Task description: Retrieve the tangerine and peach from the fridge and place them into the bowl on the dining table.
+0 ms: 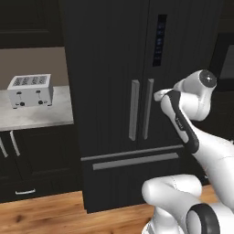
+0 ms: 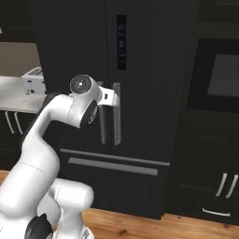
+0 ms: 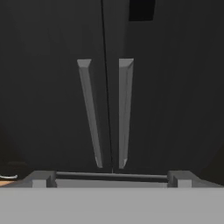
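The tall black fridge (image 1: 109,68) (image 2: 154,70) (image 3: 175,109) stands straight ahead with both doors shut. Its two grey bar handles (image 1: 133,109) (image 2: 116,114) (image 3: 89,113) run side by side down the middle seam. Below them lies the bottom drawer's handle (image 1: 135,161) (image 2: 112,166) (image 3: 111,176). My gripper (image 1: 159,95) (image 2: 111,95) hovers just in front of the upper part of the handles, pointing at the doors, open and holding nothing. The tangerine and peach are hidden behind the shut doors. The bowl and the dining table are out of view.
A white toaster (image 1: 30,90) (image 2: 32,80) sits on the grey counter (image 1: 36,116) left of the fridge, over dark cabinets. A built-in oven (image 2: 217,77) and more dark cabinets stand to the right. Wooden floor (image 1: 45,215) runs in front.
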Controlling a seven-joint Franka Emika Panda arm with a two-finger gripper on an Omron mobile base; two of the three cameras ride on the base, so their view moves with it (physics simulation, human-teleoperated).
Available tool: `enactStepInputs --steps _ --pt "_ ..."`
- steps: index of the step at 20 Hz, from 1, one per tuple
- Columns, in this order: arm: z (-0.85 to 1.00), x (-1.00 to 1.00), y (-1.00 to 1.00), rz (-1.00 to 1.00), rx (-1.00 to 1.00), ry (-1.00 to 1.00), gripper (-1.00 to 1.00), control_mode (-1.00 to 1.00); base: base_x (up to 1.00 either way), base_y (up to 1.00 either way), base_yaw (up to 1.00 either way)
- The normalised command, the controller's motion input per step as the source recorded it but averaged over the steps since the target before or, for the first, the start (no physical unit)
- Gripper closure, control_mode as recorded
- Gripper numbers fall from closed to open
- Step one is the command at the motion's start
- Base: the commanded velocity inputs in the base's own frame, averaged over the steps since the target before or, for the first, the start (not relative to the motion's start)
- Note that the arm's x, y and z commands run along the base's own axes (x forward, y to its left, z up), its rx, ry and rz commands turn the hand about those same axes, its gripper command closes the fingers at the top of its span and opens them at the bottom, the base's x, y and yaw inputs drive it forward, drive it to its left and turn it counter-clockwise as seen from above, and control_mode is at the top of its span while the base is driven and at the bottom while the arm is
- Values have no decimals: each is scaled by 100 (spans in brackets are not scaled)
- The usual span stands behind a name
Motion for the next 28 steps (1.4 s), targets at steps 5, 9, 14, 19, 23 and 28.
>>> enactStepInputs --steps 5,9,14,19,23,28 --pt "-11 42 -5 0 0 0 -100 -100 0 0 0" --pt "-17 49 0 0 0 0 -100 -100 0 0 0" --pt "-18 49 -4 0 0 0 -100 -100 0 0 0" --pt "-12 48 -6 0 0 0 -100 -100 0 0 0" --pt "-10 50 -10 0 0 0 -100 -100 0 0 0" --pt "-13 49 -17 0 0 0 -100 -100 0 0 0"
